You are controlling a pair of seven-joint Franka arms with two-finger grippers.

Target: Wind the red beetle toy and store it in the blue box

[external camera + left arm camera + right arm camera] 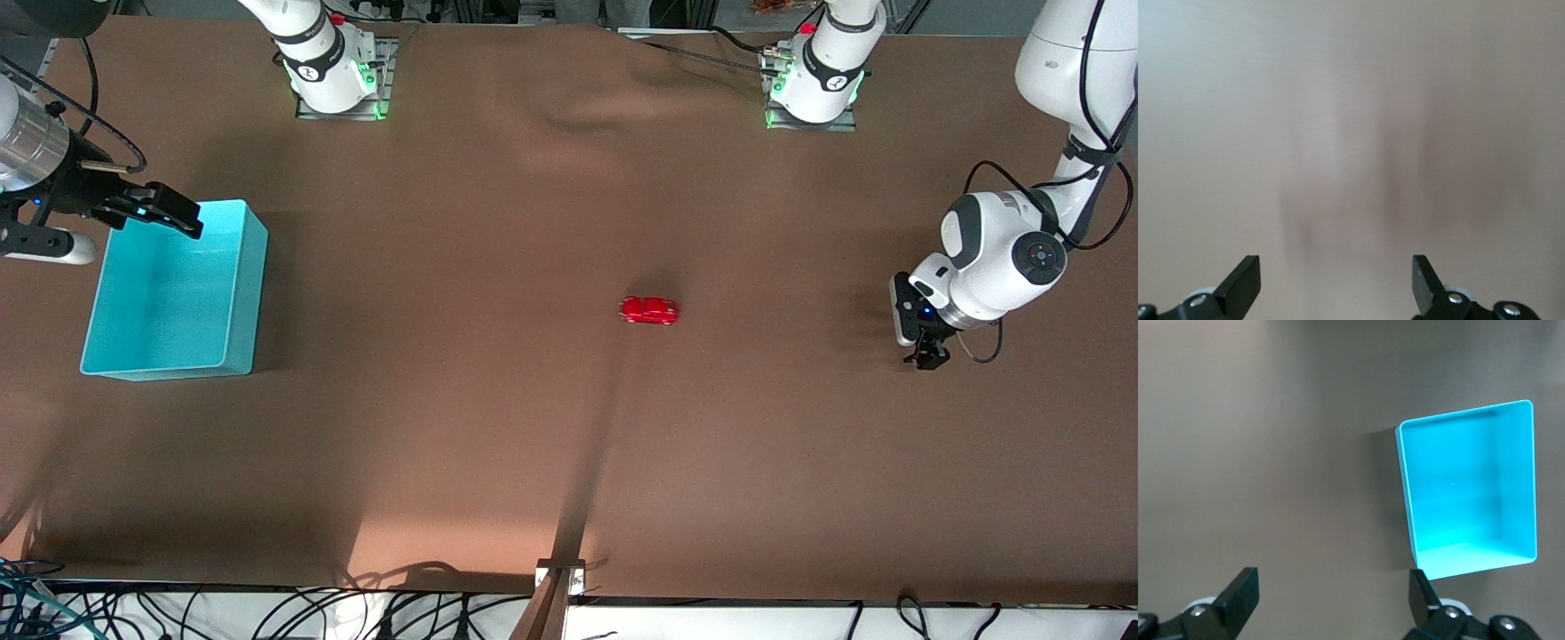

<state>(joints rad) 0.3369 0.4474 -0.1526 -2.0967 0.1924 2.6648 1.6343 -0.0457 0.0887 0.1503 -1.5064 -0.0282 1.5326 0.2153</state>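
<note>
Spreading across nearly the whole front view, the brown-covered table [498, 427] carries only two things. The blue box [173, 298], at the middle left of the frame, is an open, empty tub toward the right arm's end. The right claw [164, 212] hangs over its upper rim, fingers spread with nothing between them; the right wrist view shows the box [1468, 497] in the right half of the frame, bare inside. The left claw [926, 356], at the right edge of the front view, hovers over bare table, also spread and empty, as its wrist view confirms.

Smallest is the red beetle toy [650, 310], just right of centre, sitting on its wheels well apart from both claws and from the box. It looks light, hard and glossy, so its rounded shell will likely slip. Pinching it across the flat flanks, low on the body, seems the safest hold.
</note>
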